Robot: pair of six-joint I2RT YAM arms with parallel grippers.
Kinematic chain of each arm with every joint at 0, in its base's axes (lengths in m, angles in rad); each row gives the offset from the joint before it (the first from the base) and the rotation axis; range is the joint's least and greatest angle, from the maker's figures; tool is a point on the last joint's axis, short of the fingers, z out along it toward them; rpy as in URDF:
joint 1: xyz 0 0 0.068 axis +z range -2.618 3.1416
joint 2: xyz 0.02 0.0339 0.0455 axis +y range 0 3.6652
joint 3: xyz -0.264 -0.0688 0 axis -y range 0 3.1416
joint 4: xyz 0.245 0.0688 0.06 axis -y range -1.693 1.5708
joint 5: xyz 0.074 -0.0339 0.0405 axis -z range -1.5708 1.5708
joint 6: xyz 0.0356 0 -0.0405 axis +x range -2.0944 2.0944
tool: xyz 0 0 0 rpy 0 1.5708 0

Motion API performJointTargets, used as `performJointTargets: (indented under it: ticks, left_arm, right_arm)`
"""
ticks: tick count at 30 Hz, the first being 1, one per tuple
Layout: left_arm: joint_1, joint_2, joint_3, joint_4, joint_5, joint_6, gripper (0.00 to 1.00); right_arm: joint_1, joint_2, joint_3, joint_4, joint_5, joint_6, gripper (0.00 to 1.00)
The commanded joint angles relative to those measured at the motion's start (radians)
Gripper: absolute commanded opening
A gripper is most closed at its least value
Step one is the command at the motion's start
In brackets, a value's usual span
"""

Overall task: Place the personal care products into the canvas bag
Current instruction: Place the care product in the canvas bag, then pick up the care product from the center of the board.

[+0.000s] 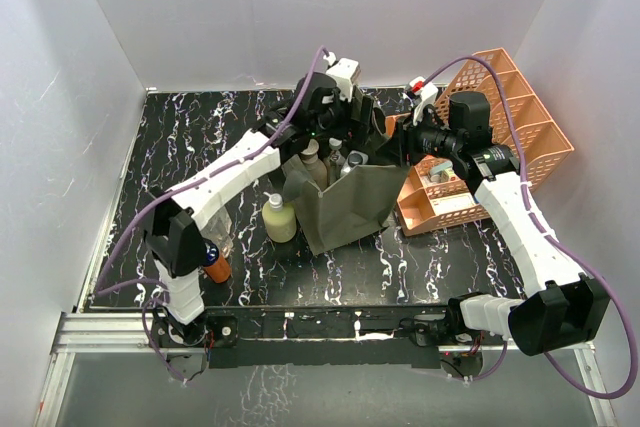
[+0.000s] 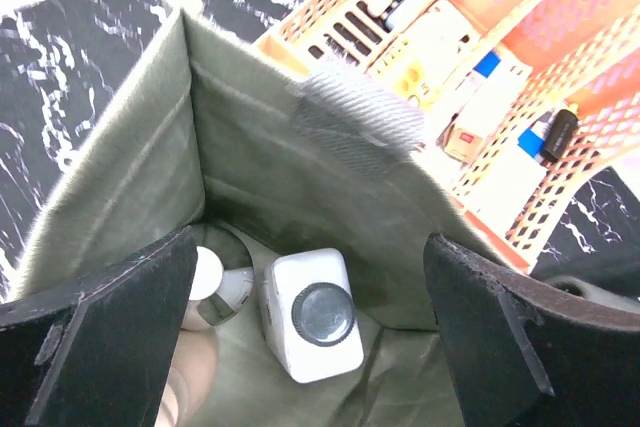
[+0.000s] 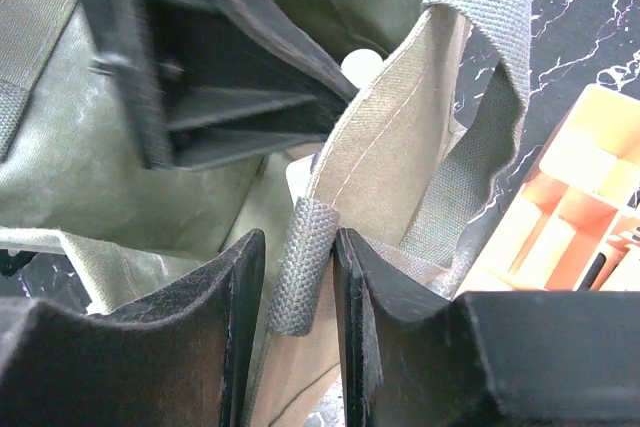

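The olive canvas bag [image 1: 345,202] stands open at the table's middle. My left gripper [image 1: 335,122] hangs open and empty over its mouth. In the left wrist view its jaws [image 2: 310,282] stand wide apart above a white bottle [image 2: 310,315] with a grey cap and a silvery white bottle [image 2: 215,282], both inside the bag [image 2: 260,147]. My right gripper [image 1: 400,147] is partly open around the bag's grey strap [image 3: 300,267] at the rim. A pale yellow bottle [image 1: 279,219] stands left of the bag. An orange bottle [image 1: 216,265] stands by the left arm. A tan bottle [image 1: 313,162] and two bottles with white and grey caps show at the bag's back left.
The orange lattice tray organizer [image 1: 500,137] with small items stands right of the bag, close to my right gripper; it also shows in the left wrist view [image 2: 560,37] and the right wrist view [image 3: 580,207]. White walls enclose the black marbled table [image 1: 180,147].
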Motion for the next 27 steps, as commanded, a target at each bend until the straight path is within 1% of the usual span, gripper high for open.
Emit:
performJointTargets:
  ticks: [1,4,6,10,13,15,17,19,21,24,27]
  left_arm:
    - [0.005,-0.117,0.075,-0.037,0.104,0.147,0.95]
    - [0.007,-0.148,0.113,-0.084,0.115,0.214,0.96]
    - [0.01,-0.171,0.148,-0.138,0.133,0.306,0.97]
    - [0.03,-0.245,0.187,-0.258,0.136,0.433,0.97]
    - [0.076,-0.314,0.203,-0.371,0.2,0.56,0.97]
    - [0.107,-0.365,0.199,-0.458,0.232,0.647,0.97]
    - [0.182,-0.429,0.163,-0.515,0.274,0.684,0.97]
    - [0.275,-0.496,0.103,-0.551,0.288,0.687,0.97]
    - [0.374,-0.56,0.044,-0.593,0.319,0.697,0.97]
    - [0.455,-0.637,-0.057,-0.667,0.363,0.734,0.97]
    - [0.487,-0.688,-0.188,-0.729,0.388,0.783,0.97]
  right_arm:
    - [-0.002,0.004,0.046,0.012,-0.001,-0.02,0.36]
    - [-0.002,0.004,0.051,0.011,-0.002,-0.021,0.37]
    - [-0.002,0.007,0.057,0.006,-0.006,-0.027,0.37]
    - [-0.002,0.005,0.069,-0.009,0.008,-0.047,0.4]
    - [-0.001,0.004,0.08,-0.019,0.023,-0.073,0.44]
    - [0.0,0.005,0.093,-0.034,0.022,-0.089,0.5]
    - [0.0,0.009,0.109,-0.045,0.021,-0.103,0.56]
    - [0.0,0.01,0.129,-0.056,0.021,-0.111,0.66]
    - [0.001,0.012,0.151,-0.068,0.024,-0.12,0.73]
    - [0.001,0.013,0.187,-0.103,0.04,-0.141,0.76]
    - [0.001,0.01,0.227,-0.149,0.051,-0.168,0.78]
